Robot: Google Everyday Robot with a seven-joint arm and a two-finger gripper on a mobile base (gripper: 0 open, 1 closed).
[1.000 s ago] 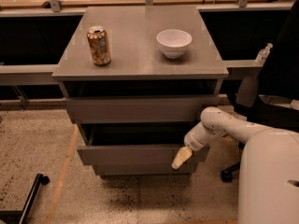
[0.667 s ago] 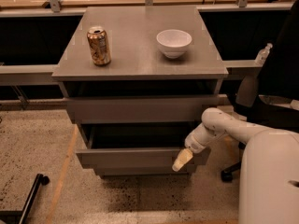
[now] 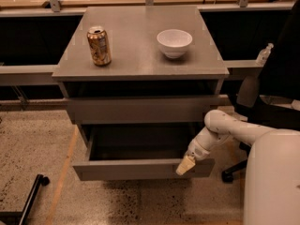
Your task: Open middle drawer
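Observation:
The middle drawer (image 3: 136,169) is a wide, shallow grey drawer with a plain flat front. It stands pulled out towards me below the taller top grey front (image 3: 140,109), and its dark inside shows. My gripper (image 3: 185,166) is at the right part of the drawer's front, at its top edge, with its cream-coloured tip over the front panel. The white arm (image 3: 220,130) reaches to it from the right. The lowest front is hidden under the pulled-out drawer.
A drink can (image 3: 99,45) and a white bowl (image 3: 174,42) stand on the cabinet top (image 3: 140,64). A dark office chair (image 3: 272,93) is at the right, behind my arm. A black caster leg (image 3: 28,196) lies on the speckled floor at the lower left.
The middle drawer has slid further out towards me, and my gripper has moved with its front, a little down in the view.

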